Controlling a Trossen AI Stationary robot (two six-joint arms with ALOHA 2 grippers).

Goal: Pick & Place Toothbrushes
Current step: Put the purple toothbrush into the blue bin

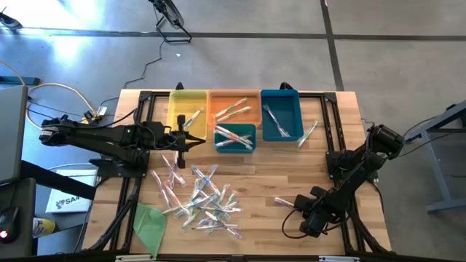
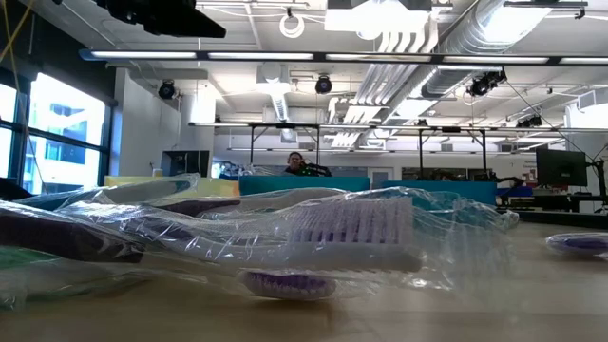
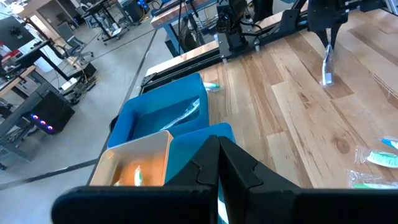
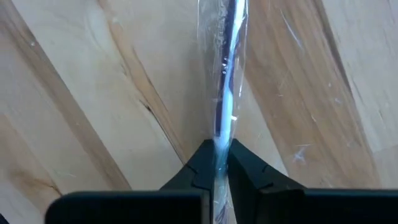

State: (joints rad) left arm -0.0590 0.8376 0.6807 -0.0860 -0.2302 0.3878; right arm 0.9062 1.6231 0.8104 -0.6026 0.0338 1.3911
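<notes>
Several clear-wrapped toothbrushes lie in a loose pile on the wooden table near its front; the low view shows one wrapped toothbrush close up. A single toothbrush lies flat to the pile's right, and my right gripper stands over one end of it, shut on it. In the right wrist view that toothbrush runs away from the gripper. My left gripper hovers shut and holding nothing beside the small teal bin. My right gripper pinches one end of the wrapped toothbrush between its two fingers, wrapper and handle together. The fingers come from above, pointing down, across the brush. The rest of the brush lies along the table.
A yellow bin, an orange bin and a blue bin stand in a row at the table's far edge, each with a toothbrush or two. One toothbrush lies right of the blue bin. A flat green sheet lies front left.
</notes>
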